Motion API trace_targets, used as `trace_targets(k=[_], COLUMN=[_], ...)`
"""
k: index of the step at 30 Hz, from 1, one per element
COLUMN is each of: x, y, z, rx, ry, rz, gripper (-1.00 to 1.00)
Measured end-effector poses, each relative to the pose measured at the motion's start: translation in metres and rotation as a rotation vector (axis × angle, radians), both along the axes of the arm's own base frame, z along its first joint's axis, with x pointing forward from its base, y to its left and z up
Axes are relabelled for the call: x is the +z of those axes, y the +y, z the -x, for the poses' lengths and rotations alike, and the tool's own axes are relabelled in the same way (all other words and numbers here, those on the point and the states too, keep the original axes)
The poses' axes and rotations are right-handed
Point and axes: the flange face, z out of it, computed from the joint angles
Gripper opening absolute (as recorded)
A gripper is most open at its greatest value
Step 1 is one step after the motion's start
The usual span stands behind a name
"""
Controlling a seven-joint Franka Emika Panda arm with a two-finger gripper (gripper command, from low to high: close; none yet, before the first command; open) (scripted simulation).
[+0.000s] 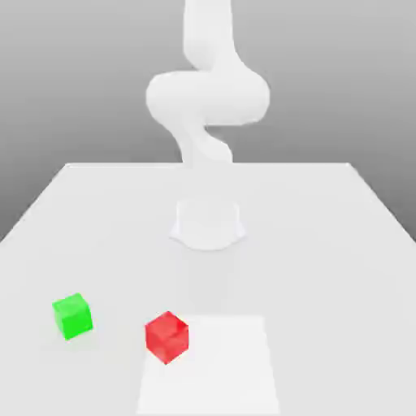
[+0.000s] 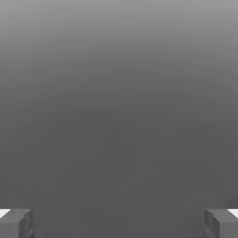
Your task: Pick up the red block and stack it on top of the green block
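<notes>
The red block [image 1: 166, 336] sits on the white table near its front edge, turned corner-forward, touching the left border of a brighter white square patch. The green block [image 1: 72, 316] rests on the table to the exterior view's left of the red one, a short gap between them. My arm [image 1: 207, 97] rises from its base at the table's middle and curls upward, away from both blocks. In the hand view my gripper [image 2: 119, 223] is open, its two fingertips [image 2: 16, 223] far apart with only grey background between them.
The white table [image 1: 325, 244] spreads wide around the arm's round base [image 1: 208, 223]. A brighter white square patch [image 1: 215, 366] lies at the front, to the exterior view's right of the red block.
</notes>
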Motion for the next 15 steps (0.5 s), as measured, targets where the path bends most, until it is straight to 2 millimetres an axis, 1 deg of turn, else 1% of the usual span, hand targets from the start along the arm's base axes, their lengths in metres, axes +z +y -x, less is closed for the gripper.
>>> trace_targets(k=[3, 5, 7, 9, 11, 13, 15], x=[-0.074, -0.124, -0.174, -0.224, -0.274, -0.323, -0.365], y=[-0.014, -0.019, -0.023, -0.025, -0.027, -0.03, -0.034], z=[-0.036, -0.052, -0.063, -0.067, -0.066, -0.059, -0.047], rx=[0.108, 0.176, 0.243, 0.311, 0.381, 0.452, 0.519], ry=[0.108, 0.176, 0.243, 0.309, 0.377, 0.447, 0.511], rz=[0.022, 0.041, 0.064, 0.089, 0.12, 0.156, 0.194], gripper=[0.0, 0.0, 0.0, 0.0, 0.0, 0.0, 0.0])
